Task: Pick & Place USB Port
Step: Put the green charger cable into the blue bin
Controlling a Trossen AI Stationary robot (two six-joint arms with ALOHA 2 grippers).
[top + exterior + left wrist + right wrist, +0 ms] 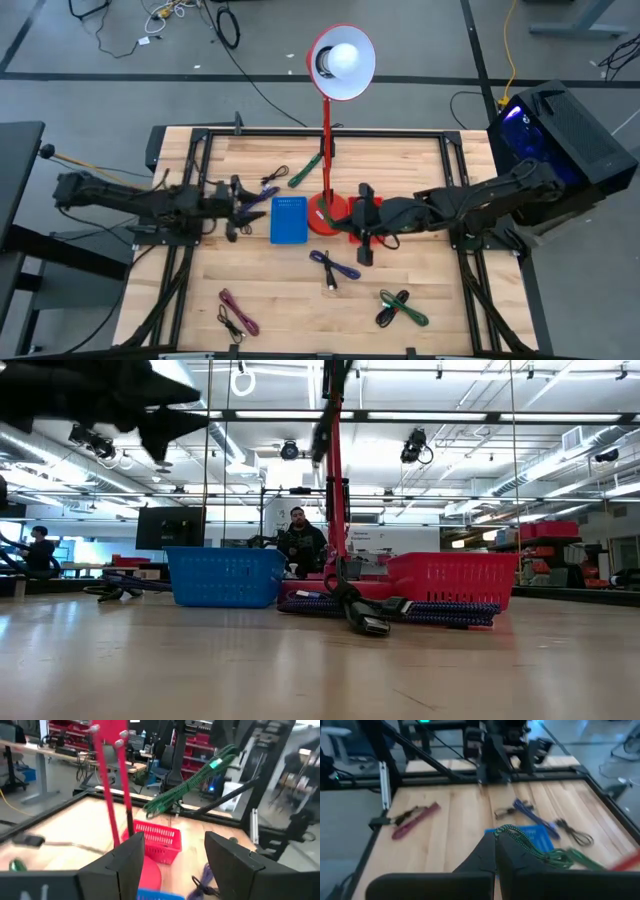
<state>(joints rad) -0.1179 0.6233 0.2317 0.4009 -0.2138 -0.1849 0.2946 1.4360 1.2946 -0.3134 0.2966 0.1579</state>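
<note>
The right gripper [496,851], fingers pressed together on a green braided USB cable [540,851], hangs above the red plastic basket; the cable's loose end trails toward the red lamp pole [326,140] and may snag there, or spill over the red plastic basket [330,212]'s rim on release; the left gripper [172,855] waits open beside the blue basket.

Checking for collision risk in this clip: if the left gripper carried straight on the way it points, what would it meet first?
Probably the green cable hanging from the right gripper, which sits straight ahead between the open left gripper fingers, beside the red lamp pole. Depth is uncertain; the blue basket lies nearer but lower.
</note>
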